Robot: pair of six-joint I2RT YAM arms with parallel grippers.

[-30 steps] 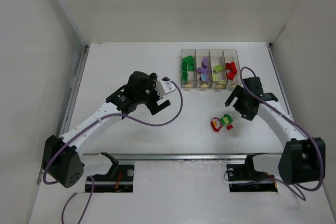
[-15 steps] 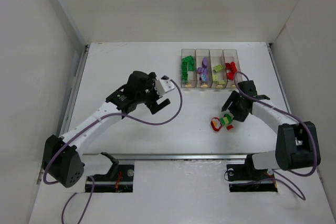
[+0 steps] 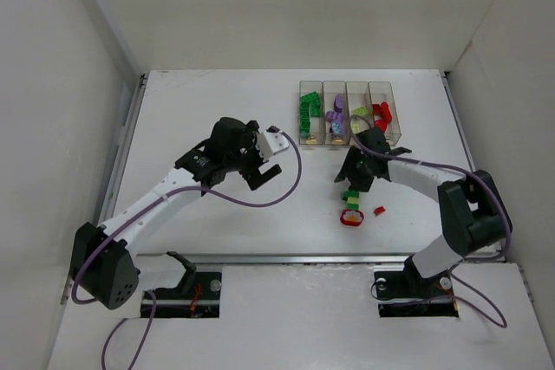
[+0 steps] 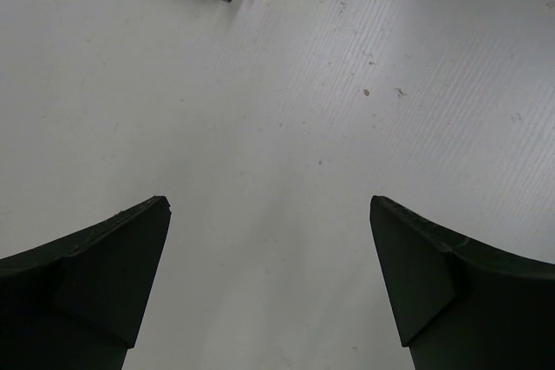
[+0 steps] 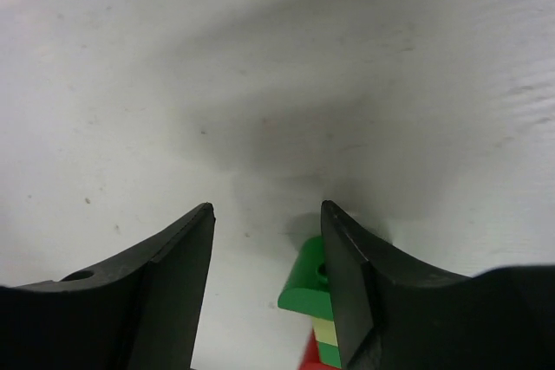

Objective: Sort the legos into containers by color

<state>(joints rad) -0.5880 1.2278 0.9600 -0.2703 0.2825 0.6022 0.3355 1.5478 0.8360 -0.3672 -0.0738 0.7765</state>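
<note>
Since a second ago the right arm has swung to the left, and the right end effector point(image 3: 349, 183) now sits low over the table point(image 3: 217, 231), just on the near side of the containers point(image 3: 358, 84). Its jaws have come about halfway together. The little group of loose legos point(image 3: 351, 205) has shifted left too: a green brick point(image 3: 350, 196) on the far side, then a pale yellow brick point(image 5: 324, 332), then a red brick point(image 3: 352, 218) nearest.

In the right wrist view the green brick stands between the fingers, against the right one. A clear gap remains to the left one, so nothing is gripped. A small red piece point(image 3: 379, 210) lies apart on the right, where it was before.

The left end effector point(image 4: 269, 214) is fully open above the table, holding nothing, and has not moved. The four containers stand side by side at the far right. From left to right they hold green, purple, yellow-green and red bricks.
</note>
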